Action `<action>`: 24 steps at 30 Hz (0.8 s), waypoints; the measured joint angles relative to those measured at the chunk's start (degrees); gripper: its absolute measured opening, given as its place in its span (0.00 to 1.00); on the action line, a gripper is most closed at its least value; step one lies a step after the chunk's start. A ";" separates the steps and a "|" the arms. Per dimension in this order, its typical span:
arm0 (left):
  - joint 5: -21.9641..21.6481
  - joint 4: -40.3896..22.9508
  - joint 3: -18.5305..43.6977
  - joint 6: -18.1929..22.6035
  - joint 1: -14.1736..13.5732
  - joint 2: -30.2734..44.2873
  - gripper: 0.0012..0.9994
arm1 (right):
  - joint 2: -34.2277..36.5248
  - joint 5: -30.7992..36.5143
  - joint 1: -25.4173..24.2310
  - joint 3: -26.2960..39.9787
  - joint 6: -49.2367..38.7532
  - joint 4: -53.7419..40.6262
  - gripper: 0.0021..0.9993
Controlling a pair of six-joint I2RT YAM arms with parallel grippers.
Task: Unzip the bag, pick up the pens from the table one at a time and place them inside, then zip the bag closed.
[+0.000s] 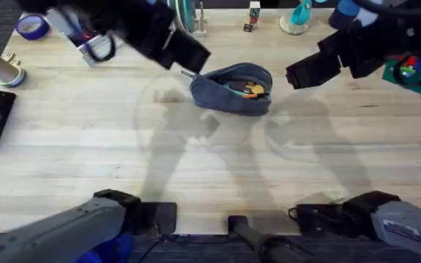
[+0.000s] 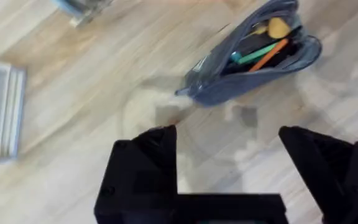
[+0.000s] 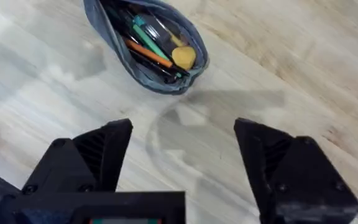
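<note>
Overhead: one unzipped bag [image 1: 232,90] holds two pens [image 1: 244,89].

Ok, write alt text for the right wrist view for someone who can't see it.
An open grey-blue pencil bag lies on a light wooden table, with an orange pen and a green pen inside it beside a yellow object. The right hand, fingers spread open, hangs above the bare table near the bag.
</note>
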 joint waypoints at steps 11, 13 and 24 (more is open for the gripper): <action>0.63 1.23 -13.93 -1.89 9.19 -14.27 1.00 | 2.13 0.02 0.74 2.64 1.65 -0.27 1.00; 1.60 1.30 -16.02 -2.02 11.43 -15.99 1.00 | 3.45 0.00 1.30 3.79 1.66 -0.28 1.00; 7.52 3.23 -25.32 -2.03 24.42 -21.98 0.99 | 7.88 0.00 2.99 10.58 1.57 -1.33 1.00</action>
